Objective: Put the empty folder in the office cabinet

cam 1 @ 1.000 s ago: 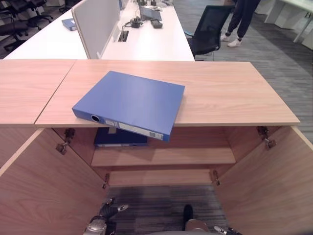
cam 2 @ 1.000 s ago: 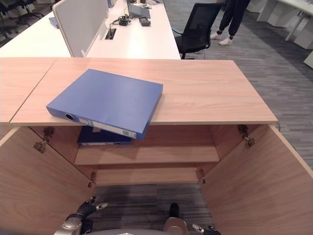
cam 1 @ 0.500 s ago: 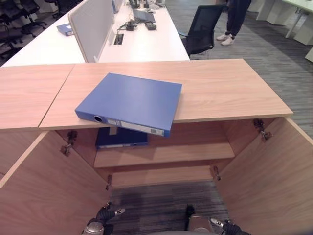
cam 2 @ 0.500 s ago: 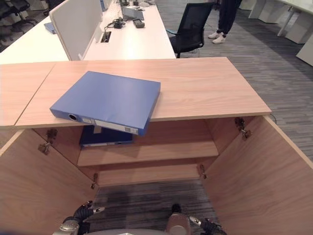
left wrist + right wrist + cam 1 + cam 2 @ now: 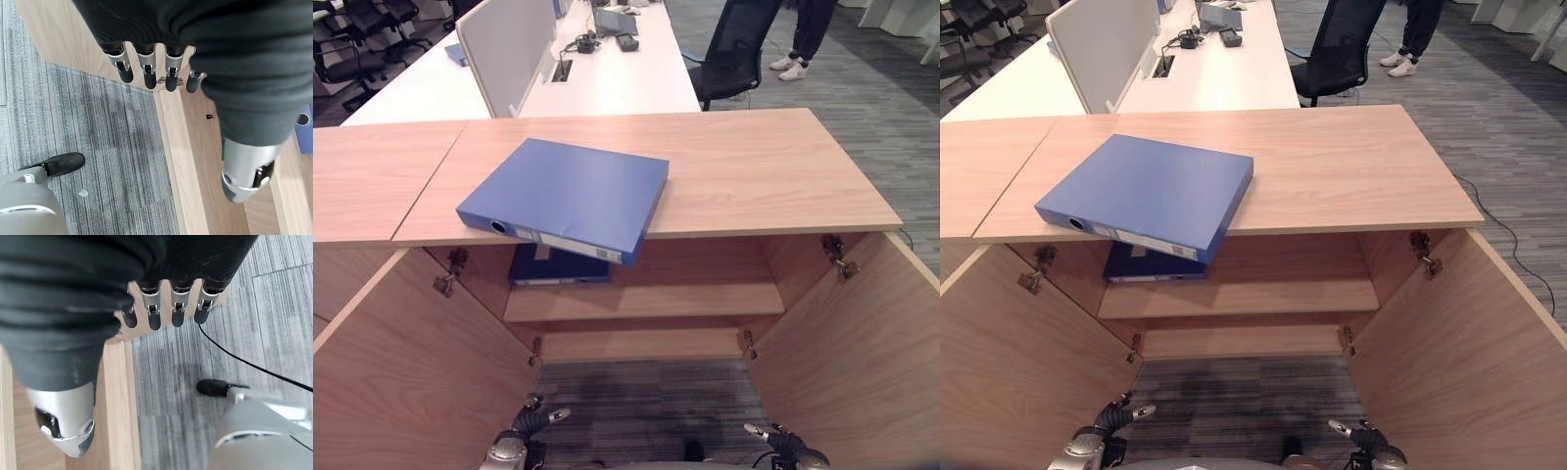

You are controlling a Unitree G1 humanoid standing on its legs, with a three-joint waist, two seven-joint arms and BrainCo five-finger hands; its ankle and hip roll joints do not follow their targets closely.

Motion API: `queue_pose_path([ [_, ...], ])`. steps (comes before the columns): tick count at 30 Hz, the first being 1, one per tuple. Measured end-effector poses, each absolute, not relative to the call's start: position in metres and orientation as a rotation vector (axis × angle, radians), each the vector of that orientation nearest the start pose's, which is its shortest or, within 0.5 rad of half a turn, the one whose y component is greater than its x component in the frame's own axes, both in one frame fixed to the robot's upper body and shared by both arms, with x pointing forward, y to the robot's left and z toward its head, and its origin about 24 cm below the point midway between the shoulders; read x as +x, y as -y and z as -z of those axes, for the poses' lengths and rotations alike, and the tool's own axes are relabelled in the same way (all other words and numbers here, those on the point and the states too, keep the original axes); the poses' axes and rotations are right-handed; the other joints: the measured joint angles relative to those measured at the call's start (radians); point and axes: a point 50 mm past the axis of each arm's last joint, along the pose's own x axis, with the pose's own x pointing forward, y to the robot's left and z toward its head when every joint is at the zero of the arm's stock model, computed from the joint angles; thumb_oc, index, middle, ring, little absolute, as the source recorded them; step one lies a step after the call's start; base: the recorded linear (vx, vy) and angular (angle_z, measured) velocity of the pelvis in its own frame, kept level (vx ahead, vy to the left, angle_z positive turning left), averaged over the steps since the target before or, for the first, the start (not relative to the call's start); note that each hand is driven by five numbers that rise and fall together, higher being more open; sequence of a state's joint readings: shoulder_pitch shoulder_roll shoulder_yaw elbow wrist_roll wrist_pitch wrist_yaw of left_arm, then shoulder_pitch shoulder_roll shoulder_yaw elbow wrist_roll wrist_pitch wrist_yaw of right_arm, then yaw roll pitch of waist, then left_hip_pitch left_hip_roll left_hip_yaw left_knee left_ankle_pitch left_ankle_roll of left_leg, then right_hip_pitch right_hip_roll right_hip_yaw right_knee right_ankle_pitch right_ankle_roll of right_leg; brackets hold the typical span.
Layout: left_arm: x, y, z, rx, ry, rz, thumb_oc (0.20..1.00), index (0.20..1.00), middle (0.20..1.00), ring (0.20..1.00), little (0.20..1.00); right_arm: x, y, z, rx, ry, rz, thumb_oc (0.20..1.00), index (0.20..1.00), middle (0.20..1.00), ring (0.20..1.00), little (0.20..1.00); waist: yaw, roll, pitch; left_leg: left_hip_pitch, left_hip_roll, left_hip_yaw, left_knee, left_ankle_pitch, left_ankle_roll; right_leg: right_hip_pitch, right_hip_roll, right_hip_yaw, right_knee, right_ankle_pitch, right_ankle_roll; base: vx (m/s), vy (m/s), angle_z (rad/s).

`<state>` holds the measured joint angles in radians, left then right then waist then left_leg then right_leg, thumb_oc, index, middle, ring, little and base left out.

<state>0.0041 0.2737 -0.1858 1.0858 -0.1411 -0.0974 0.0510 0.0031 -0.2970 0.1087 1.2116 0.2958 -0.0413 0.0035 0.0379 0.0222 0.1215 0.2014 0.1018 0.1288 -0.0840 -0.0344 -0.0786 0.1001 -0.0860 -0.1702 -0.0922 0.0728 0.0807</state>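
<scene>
Left hand (image 5: 156, 68) hangs low by the open left door (image 5: 401, 362), fingers straight, holding nothing. Blue folder (image 5: 568, 196) lies flat on the cabinet top (image 5: 754, 166), one corner overhanging; second blue folder (image 5: 558, 269) on the shelf below. Right hand (image 5: 166, 308) low, fingers relaxed, empty.

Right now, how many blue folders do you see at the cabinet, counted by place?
Blue folder on the cabinet top: 1
Blue folder on the upper shelf inside: 1
Total: 2
</scene>
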Motion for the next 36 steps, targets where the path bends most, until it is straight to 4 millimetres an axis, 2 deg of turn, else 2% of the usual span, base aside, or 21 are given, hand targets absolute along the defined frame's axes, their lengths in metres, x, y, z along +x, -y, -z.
queue_pose_path([
  [8,0.121,-0.236,0.146,0.245,-1.006,-0.096,1.000,1.000,1.000,1.000,1.000,0.084,0.258,0.155,-0.064,-1.174,0.255,1.000,1.000,1.000,1.000,1.000,0.001,0.001,-0.017,0.002,-0.010,-0.015,-0.005,0.010,0.006,0.005,-0.010,-0.009,-0.001,0.006,0.004,0.00,-0.032,0.04],
  [11,0.135,-0.232,0.137,0.264,-0.930,-0.070,1.000,1.000,1.000,1.000,1.000,0.083,0.258,0.155,-0.066,-1.175,0.256,1.000,1.000,1.000,1.000,1.000,0.001,0.009,-0.021,0.001,-0.010,-0.025,-0.005,0.013,0.005,0.009,-0.009,-0.015,-0.001,0.009,0.000,-0.03,-0.019,0.06],
  [12,0.143,-0.230,0.132,0.284,-0.885,-0.051,1.000,1.000,1.000,1.000,1.000,0.083,0.259,0.155,-0.067,-1.176,0.257,1.000,1.000,1.000,1.000,1.000,0.002,0.010,-0.021,0.001,-0.010,-0.026,-0.005,0.014,0.005,0.009,-0.009,-0.017,-0.001,0.009,0.000,-0.04,-0.033,0.10],
  [13,0.160,-0.229,0.116,0.312,-0.776,-0.034,1.000,1.000,1.000,1.000,1.000,0.083,0.259,0.155,-0.067,-1.172,0.257,1.000,1.000,1.000,1.000,1.000,0.007,0.012,-0.021,-0.001,-0.010,-0.032,-0.005,0.017,0.004,0.012,-0.009,-0.022,-0.001,0.010,0.000,-0.03,-0.028,0.13],
  [15,0.178,-0.230,0.091,0.364,-0.628,-0.012,1.000,1.000,1.000,1.000,1.000,0.085,0.260,0.154,-0.065,-1.162,0.259,1.000,1.000,1.000,1.000,1.000,0.011,0.011,-0.019,-0.002,-0.009,-0.041,-0.006,0.021,0.002,0.016,-0.010,-0.032,-0.001,0.009,0.000,-0.04,-0.040,0.15],
  [17,0.182,-0.237,0.049,0.420,-0.422,-0.031,1.000,1.000,1.000,1.000,1.000,0.081,0.263,0.151,-0.054,-1.132,0.272,1.000,1.000,1.000,1.000,1.000,0.015,0.009,-0.018,-0.001,-0.008,-0.051,-0.008,0.024,0.001,0.021,-0.010,-0.040,-0.002,0.009,0.000,0.01,-0.041,0.14],
  [18,0.181,-0.247,0.016,0.466,-0.265,-0.077,1.000,1.000,1.000,1.000,1.000,0.074,0.267,0.150,-0.037,-1.110,0.310,1.000,1.000,1.000,1.000,1.000,0.024,0.010,-0.019,0.000,-0.008,-0.056,-0.014,0.024,0.001,0.026,-0.010,-0.047,-0.002,0.006,0.004,0.00,-0.047,0.14],
  [20,0.181,-0.259,0.006,0.533,-0.231,-0.120,1.000,1.000,1.000,1.000,1.000,0.065,0.272,0.150,-0.042,-1.137,0.327,1.000,1.000,1.000,1.000,1.000,0.047,0.012,-0.019,-0.002,-0.009,-0.059,-0.015,0.024,0.001,0.025,-0.012,-0.050,-0.002,0.005,0.005,0.00,-0.023,0.06],
  [23,0.176,-0.274,0.005,0.651,-0.243,-0.163,1.000,1.000,1.000,1.000,1.000,0.060,0.270,0.152,-0.042,-1.154,0.322,1.000,1.000,1.000,1.000,1.000,0.066,0.011,-0.018,-0.005,-0.009,-0.064,-0.015,0.024,0.000,0.025,-0.012,-0.054,-0.002,0.005,0.005,0.00,-0.027,0.03],
  [25,0.177,-0.273,0.001,0.694,-0.225,-0.166,1.000,1.000,1.000,1.000,1.000,0.063,0.269,0.152,-0.043,-1.157,0.320,1.000,1.000,1.000,1.000,1.000,0.073,0.009,-0.019,-0.005,-0.009,-0.067,-0.015,0.026,-0.002,0.026,-0.013,-0.056,-0.002,0.005,0.005,0.00,-0.027,0.04],
  [27,0.178,-0.273,-0.012,0.750,-0.159,-0.184,1.000,1.000,1.000,1.000,1.000,0.065,0.267,0.153,-0.038,-1.152,0.314,1.000,1.000,1.000,1.000,1.000,0.076,-0.004,-0.015,-0.009,-0.008,-0.074,-0.015,0.028,-0.004,0.026,-0.012,-0.061,-0.002,0.005,0.005,0.00,-0.017,0.08],
  [31,0.180,-0.284,-0.034,0.967,-0.053,-0.221,1.000,1.000,1.000,1.000,1.000,0.064,0.263,0.155,-0.031,-1.158,0.313,1.000,1.000,1.000,1.000,1.000,0.084,-0.021,-0.023,-0.012,-0.008,-0.082,-0.015,0.031,-0.003,0.028,-0.012,-0.067,-0.002,0.005,0.005,0.00,-0.032,0.06],
  [36,0.181,-0.287,-0.042,1.010,0.012,-0.301,1.000,1.000,1.000,1.000,1.000,0.065,0.254,0.157,-0.042,-1.167,0.274,1.000,1.000,1.000,1.000,1.000,0.086,-0.023,-0.027,-0.006,-0.010,-0.090,-0.008,0.033,-0.002,0.038,-0.014,-0.076,-0.002,0.004,0.004,-0.01,-0.029,0.05],
])
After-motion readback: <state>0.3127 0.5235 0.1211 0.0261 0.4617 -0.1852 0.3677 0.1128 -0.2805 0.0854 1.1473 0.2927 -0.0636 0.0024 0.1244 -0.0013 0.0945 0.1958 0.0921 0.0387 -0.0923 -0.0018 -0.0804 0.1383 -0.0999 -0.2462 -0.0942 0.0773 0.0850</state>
